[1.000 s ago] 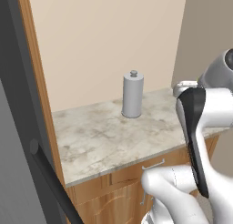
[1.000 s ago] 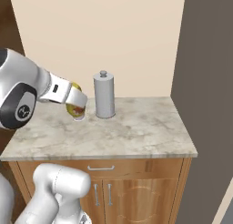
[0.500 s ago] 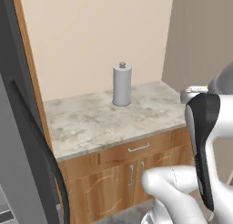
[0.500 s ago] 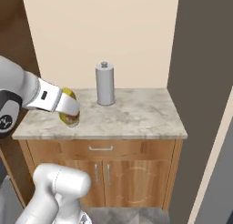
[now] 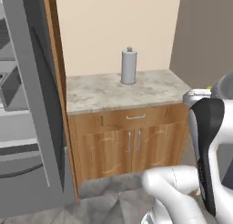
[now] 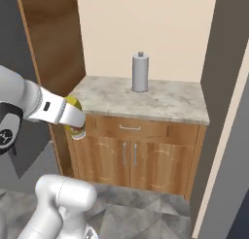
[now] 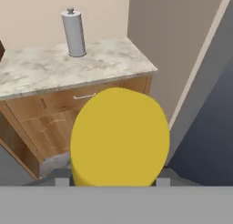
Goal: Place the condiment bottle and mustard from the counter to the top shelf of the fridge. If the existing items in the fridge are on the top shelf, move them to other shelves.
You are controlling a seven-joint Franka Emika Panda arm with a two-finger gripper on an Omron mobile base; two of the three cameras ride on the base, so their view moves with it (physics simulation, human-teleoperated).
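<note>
Cream wall rises behind a short marble-topped table (image 6: 165, 104) that sits on a wooden cabinet (image 6: 146, 158) with one drawer and two doors. Near the back of that top a grey cylindrical condiment bottle with a small knob cap (image 6: 140, 72) stands upright and alone, well apart from the arm; it also shows in the left base view (image 5: 129, 66) and the hand view (image 7: 74, 33).

At the left of the left base view, the grey fridge door (image 5: 38, 100) stands open, with pale shelves (image 5: 11, 89) visible beyond it. A brown wooden panel (image 6: 51, 39) flanks the table on the fridge side.

The white arm reaches out in front of the cabinet, off the table. Its fingers (image 6: 74, 122) pinch the yellow mustard bottle (image 6: 75, 117), which in the right base view hangs in the air just in front of the cabinet's left corner, below the table edge. In the hand view the mustard's round yellow body (image 7: 119, 137) sits close to the lens between the two finger tips, hiding much of the cabinet front.
</note>
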